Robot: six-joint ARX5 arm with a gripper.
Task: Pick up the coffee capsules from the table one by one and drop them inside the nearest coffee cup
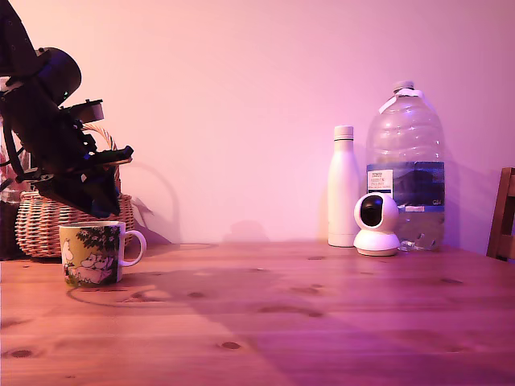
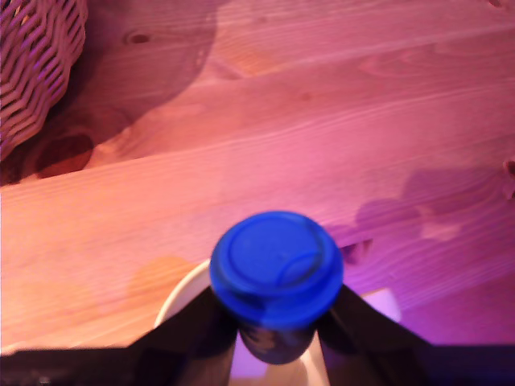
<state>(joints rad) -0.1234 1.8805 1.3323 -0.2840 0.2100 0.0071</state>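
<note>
gripper [image 1: 100, 211] clasping blue capsule [image 2: 276, 269] above mug [image 1: 91, 254], bottle label [image 1: 380, 182] illegible

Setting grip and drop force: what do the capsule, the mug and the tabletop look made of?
Capsule: smooth blue, faint sheen, moulded rings; plastic or coated foil, can't tell. Mug: glossy printed ceramic, likely. Tabletop: knotty wooden planks with visible grain.

Wooden table [image 1: 322, 322], warm brown planks, dark knots. In the exterior view, coffee cup [image 1: 92, 253] stands at 9 o'clock, handle toward 3. Wicker basket [image 1: 68, 221] just behind it, toward 10. Around 2 o'clock, against the wall: white bottle [image 1: 344, 189], small white camera [image 1: 376, 224], big clear water jug [image 1: 406, 165], close together.
</note>
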